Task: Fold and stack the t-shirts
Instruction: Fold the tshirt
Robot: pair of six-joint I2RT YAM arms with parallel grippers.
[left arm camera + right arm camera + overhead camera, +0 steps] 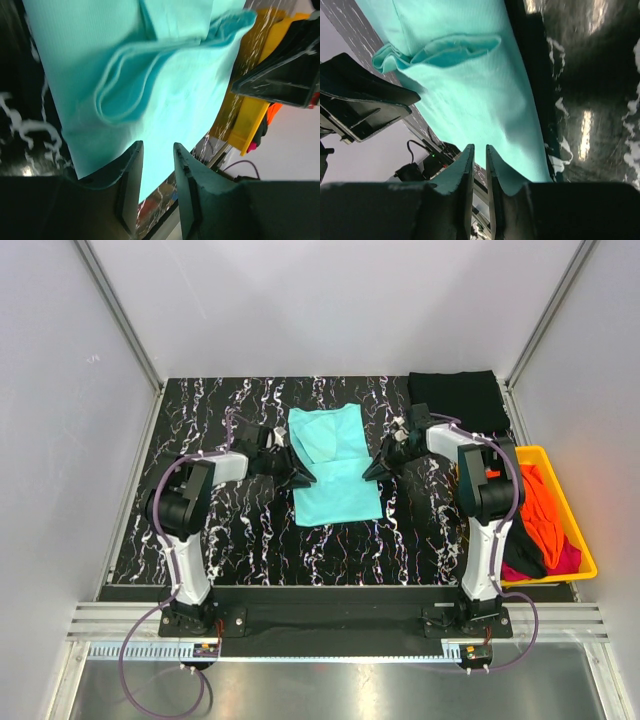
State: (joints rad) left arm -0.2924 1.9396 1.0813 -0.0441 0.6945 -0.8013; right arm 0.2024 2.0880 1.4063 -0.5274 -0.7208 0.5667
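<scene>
At the middle of the black marbled table you have the light teal t-shirt lying flat, its near part folded up over the rest, so a loose fold with a rounded hem shows in both wrist views. Your left gripper has its tips over the shirt just inside its left edge and your right gripper just inside its right edge, both pointing inward at the cloth from opposite sides.

From the left wrist, the left gripper has its jaws a modest gap apart, with nothing between them; the teal cloth lies beyond the tips. From the right wrist, the right gripper is parted by only a thin slit (you can see through it), and no cloth sits inside. Neither one holds the shirt.

Over at the far right corner you can see the black t-shirt, folded into a neat rectangle on the table. Beside the right arm stands the yellow bin, holding the orange t-shirt crumpled on top and the magenta t-shirt at its near end.
</scene>
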